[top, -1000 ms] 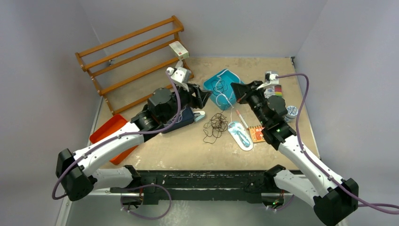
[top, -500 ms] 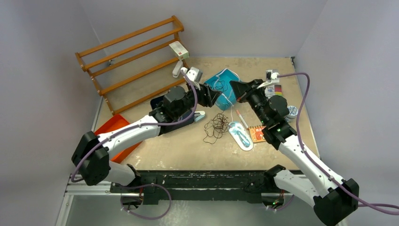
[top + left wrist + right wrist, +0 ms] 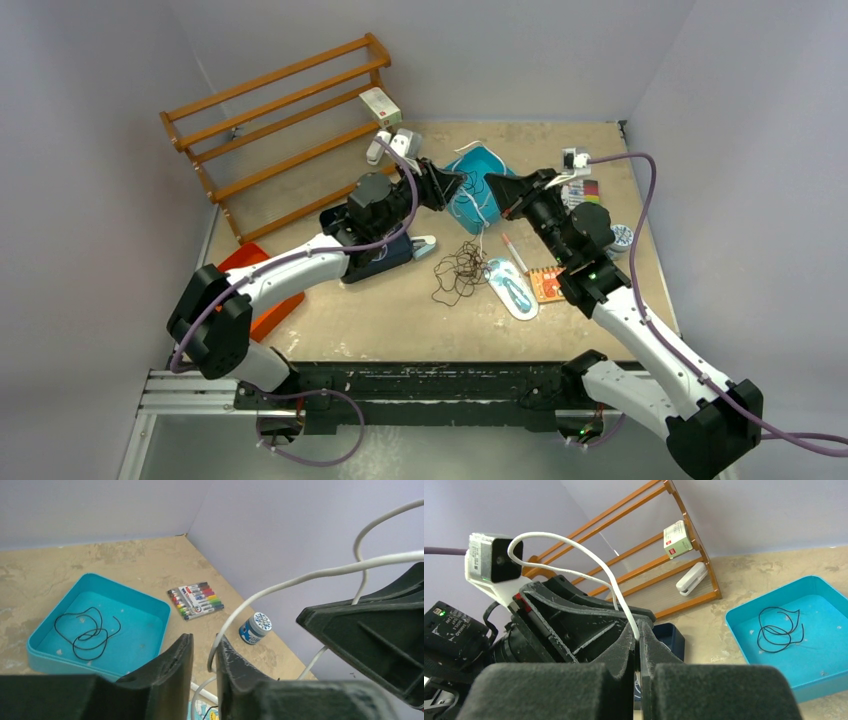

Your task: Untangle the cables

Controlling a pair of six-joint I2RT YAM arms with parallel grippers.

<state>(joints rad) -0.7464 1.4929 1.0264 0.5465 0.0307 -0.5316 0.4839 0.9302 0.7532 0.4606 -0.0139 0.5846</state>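
Observation:
The white cable [image 3: 481, 212] hangs between both grippers above the teal tray [image 3: 487, 160]. In the right wrist view my right gripper [image 3: 639, 630] is shut on this white cable [image 3: 626, 615]. My left gripper [image 3: 204, 642] faces it closely, its jaws a narrow gap apart. The white cable [image 3: 280, 586] loops through that gap, against the right-hand finger. A black cable [image 3: 85, 632] lies coiled in the teal tray [image 3: 165, 612]. The dark brown cable [image 3: 460, 268] sits in a tangled heap on the table, in front of the tray.
A wooden rack [image 3: 290, 120] with a white box [image 3: 380, 103] stands at the back left. An orange tray [image 3: 235, 280] and a navy box [image 3: 385, 255] lie under the left arm. A marker set [image 3: 196, 600], a small jar [image 3: 255, 628] and a blue-white package [image 3: 512, 290] lie to the right.
My left arm has swung right and forward, up to the right gripper, and its jaws have narrowed around the white cable. The right gripper has stayed put, holding the cable.

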